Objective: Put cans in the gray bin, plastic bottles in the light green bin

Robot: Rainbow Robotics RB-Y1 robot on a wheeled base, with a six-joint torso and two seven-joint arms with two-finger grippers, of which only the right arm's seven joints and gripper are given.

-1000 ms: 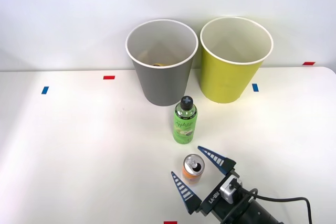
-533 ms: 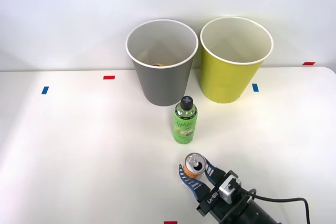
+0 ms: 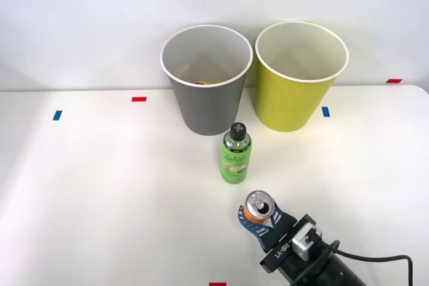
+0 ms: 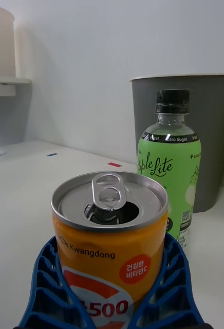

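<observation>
The right gripper [image 3: 260, 218] has its blue fingers [image 4: 166, 288] pinching the can [image 3: 257, 207] just in front of the plastic bottle [image 3: 235, 153], which stands on the tabletop [image 3: 100, 185] before the gray bin [image 3: 206, 82], the light green bin [image 3: 298, 78] beside it, so both deliveries remain.

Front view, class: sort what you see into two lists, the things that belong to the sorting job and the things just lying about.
Part of the job:
- orange can, held in the right gripper
- green bottle, upright
- gray bin
- light green bin

Just lying about:
- red tape marks
- blue tape marks
- table
</observation>
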